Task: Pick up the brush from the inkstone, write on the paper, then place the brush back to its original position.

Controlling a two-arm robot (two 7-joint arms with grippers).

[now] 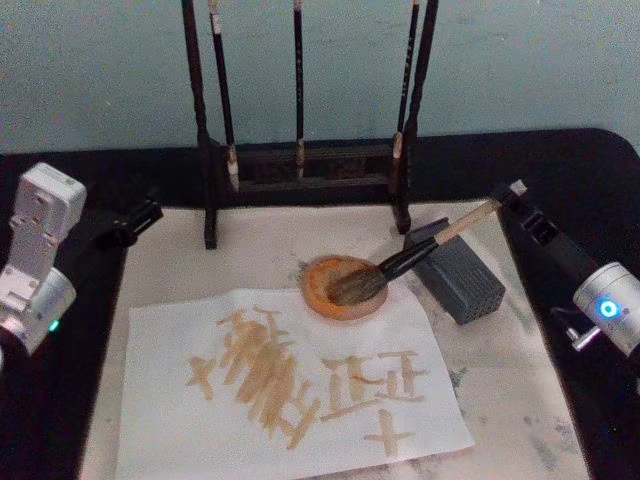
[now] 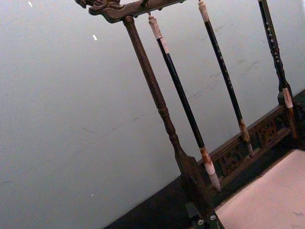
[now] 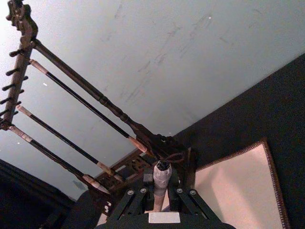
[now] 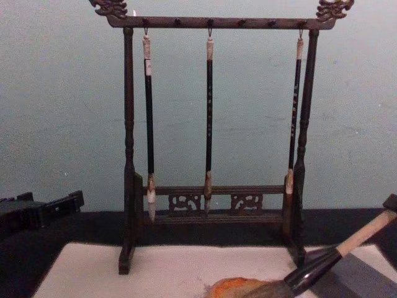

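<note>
The brush [image 1: 420, 250] lies slanted, its bushy head resting in the round orange-brown inkstone [image 1: 343, 288]. Its tan handle rises to the right over a grey block. My right gripper [image 1: 508, 195] is shut on the handle's far end. The right wrist view shows the handle [image 3: 161, 179] clamped between the fingers, with the cord loop [image 3: 174, 156] beyond. In the chest view the brush [image 4: 338, 251] slants down to the inkstone [image 4: 239, 287]. The paper [image 1: 170, 400] lies in front of the dish and bears several tan strokes. My left gripper [image 1: 135, 222] is parked at the left edge.
A dark wooden rack [image 1: 305, 160] with three thin hanging brushes stands behind the dish. The grey rectangular block [image 1: 462, 278] sits just right of the inkstone, under the handle. A stained off-white mat [image 1: 520, 400] lies under everything on the black table.
</note>
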